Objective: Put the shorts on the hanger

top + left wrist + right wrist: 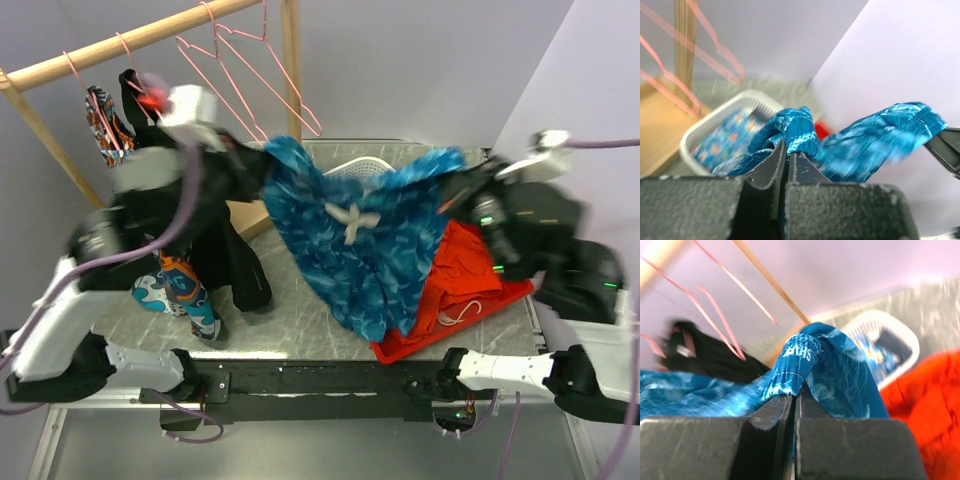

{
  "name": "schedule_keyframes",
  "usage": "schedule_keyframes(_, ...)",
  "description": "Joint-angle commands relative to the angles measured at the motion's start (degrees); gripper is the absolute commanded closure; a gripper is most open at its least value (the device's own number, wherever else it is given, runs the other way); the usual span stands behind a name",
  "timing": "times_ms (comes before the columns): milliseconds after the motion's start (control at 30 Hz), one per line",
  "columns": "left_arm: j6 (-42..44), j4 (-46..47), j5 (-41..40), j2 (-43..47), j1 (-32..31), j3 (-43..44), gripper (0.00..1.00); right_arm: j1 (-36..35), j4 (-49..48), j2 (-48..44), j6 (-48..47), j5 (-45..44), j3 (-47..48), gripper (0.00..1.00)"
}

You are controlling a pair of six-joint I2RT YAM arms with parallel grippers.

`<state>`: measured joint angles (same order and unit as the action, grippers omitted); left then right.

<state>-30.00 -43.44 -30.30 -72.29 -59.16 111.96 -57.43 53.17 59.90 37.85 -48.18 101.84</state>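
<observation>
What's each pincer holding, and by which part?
Both hold the shorts, bunched at opposite ends of the waistband edge: left pincer shut on one end, right pincer on the other. The rest hangs between them.

Hidden and smeared parts
The shorts (360,255) are covering most of the white basket (358,164) and part of the orange garment (472,275). Your left arm (165,175) and right arm (535,215) are blurring, and the hangers (671,86) are smearing.

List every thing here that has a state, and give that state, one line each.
shorts: lifted, stretched between both grippers
left gripper: shut on shorts
right gripper: shut on shorts
hangers: some empty, some holding clothes, hanging on the rail
basket: upright, holding a flowered cloth
orange garment: crumpled in the red tray
</observation>
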Motion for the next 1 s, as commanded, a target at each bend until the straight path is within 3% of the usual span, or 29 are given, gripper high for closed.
schedule_keyframes(0, 3.1, 9.59, 1.21, 4.35, 0.09, 4.31, 0.99, 1.7, 0.62, 3.98, -12.34, 2.82, 14.04, 1.0)
schedule_keyframes(133, 2.76, 8.21, 3.75, 3.65, 0.09, 7.13, 0.99, 3.1, 3.78, 7.16, -13.32, 3.09, 21.9, 1.0)
schedule_keyframes(233, 2.05, 8.46, 4.64, 4.43, 0.09, 2.93, 0.99, 6.69, 4.14, 6.03, -12.45, 5.36, 18.23, 1.0)
schedule_keyframes(533, -5.24, 11.62, 6.4, 7.95, 0.09, -23.25, 0.96, 16.82, -3.68, -6.54, -4.98, 16.27, -17.78, 1.0)
schedule_keyframes(567, -5.68, 12.41, 6.05, 8.13, 0.09, -28.33, 0.84, 17.26, -5.25, -8.46, -3.67, 18.11, -25.13, 1.0)
schedule_keyframes(633, -6.74, 13.12, 5.52, 8.66, 0.09, -32.32, 0.8, 17.53, -6.84, -9.8, -2.17, 20.4, -32.11, 1.0)
schedule_keyframes(733, -6.65, 13.3, 4.29, 8.75, 0.09, -34.45, 0.61, 17.61, -11.06, -11.38, 0.03, 25.06, -43.63, 1.0)
schedule_keyframes(767, -6.39, 13.12, 4.03, 8.83, 0.09, -32.96, 0.5, 17.53, -12.46, -11.38, 0.82, 25.59, -47.14, 1.0)
schedule_keyframes(833, -6.13, 11.89, 1.14, 8.4, 0.09, -30.24, 0.4, 17.61, -13.52, -11.12, 1.18, 26.39, -49.27, 1.0)
schedule_keyframes(967, -6.82, 4.87, -9.66, 4.19, 0.7, -15.78, 0.32, 17.61, -14.23, -9.54, 0.83, 27.18, -49.2, 1.0)
